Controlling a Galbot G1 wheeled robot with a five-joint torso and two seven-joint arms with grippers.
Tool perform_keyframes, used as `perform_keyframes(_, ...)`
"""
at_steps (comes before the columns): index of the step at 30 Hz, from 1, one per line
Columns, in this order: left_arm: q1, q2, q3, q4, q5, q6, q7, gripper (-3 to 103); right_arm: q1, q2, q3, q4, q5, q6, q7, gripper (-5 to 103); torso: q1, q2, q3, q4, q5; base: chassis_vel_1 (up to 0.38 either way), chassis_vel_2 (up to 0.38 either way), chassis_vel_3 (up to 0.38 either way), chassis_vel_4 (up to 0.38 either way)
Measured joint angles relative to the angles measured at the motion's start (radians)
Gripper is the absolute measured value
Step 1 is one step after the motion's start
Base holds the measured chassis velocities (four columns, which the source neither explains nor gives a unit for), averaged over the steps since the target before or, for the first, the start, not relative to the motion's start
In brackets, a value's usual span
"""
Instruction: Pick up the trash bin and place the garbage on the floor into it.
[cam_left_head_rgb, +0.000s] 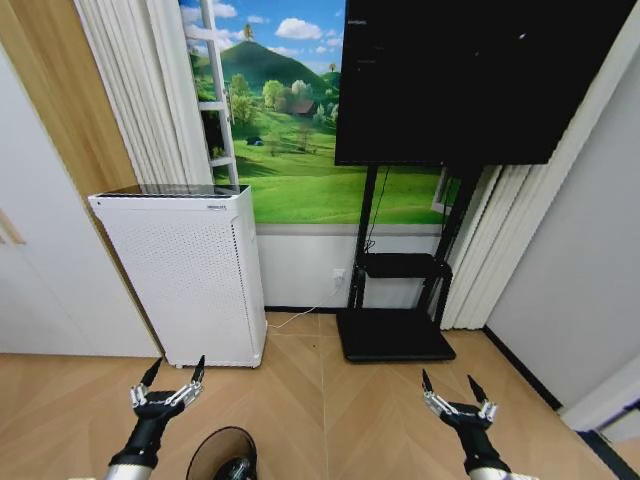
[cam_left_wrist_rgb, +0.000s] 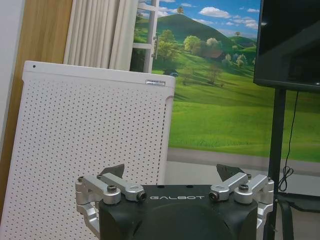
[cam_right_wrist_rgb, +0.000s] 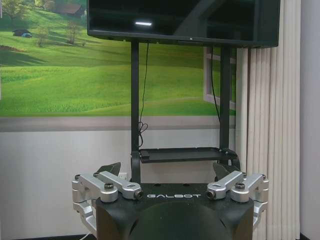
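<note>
Parquet floor (cam_left_head_rgb: 330, 400), herringbone; white perforated appliance (cam_left_head_rgb: 190, 275) at 10 o'clock, TV stand (cam_left_head_rgb: 395, 300) at 1 o'clock. Trash bin (cam_left_head_rgb: 222, 455) at 6 o'clock, just beside left gripper (cam_left_head_rgb: 172, 378), toward 5 from it. Right gripper (cam_left_head_rgb: 447, 388) well apart from bin. Both w/ fingers apart, empty. Left arm nearer, so likely the one for the pick. No garbage seen.

appliance (cam_left_head_rgb: 190, 270) left, against wall | TV stand (cam_left_head_rgb: 395, 300) right (screen (cam_left_head_rgb: 470, 75) above) | floor (cam_left_head_rgb: 330, 410) before both
</note>
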Motion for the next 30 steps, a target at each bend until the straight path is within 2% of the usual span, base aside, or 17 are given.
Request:
perform_keyframes(13,0.0,0.0,0.0,0.0,0.0,0.0,0.0,100,0.0,0.0,0.0,0.0,0.0,0.0,0.0,100,0.0,0.0,0.0,0.0001,-0.0003,0.109,-0.115,-0.12,0.107)
perform_keyframes(29,0.0,0.0,0.0,0.0,0.0,0.0,0.0,100,0.0,0.0,0.0,0.0,0.0,0.0,0.0,100,0.0,0.0,0.0,-0.0002,0.0004,0.292,-0.295,-0.295,0.29)
perform_keyframes(30,0.0,0.0,0.0,0.0,0.0,0.0,0.0,100,0.0,0.0,0.0,0.0,0.0,0.0,0.0,100,0.0,0.0,0.0,0.0002,-0.0011,0.362,-0.39,-0.364,0.387)
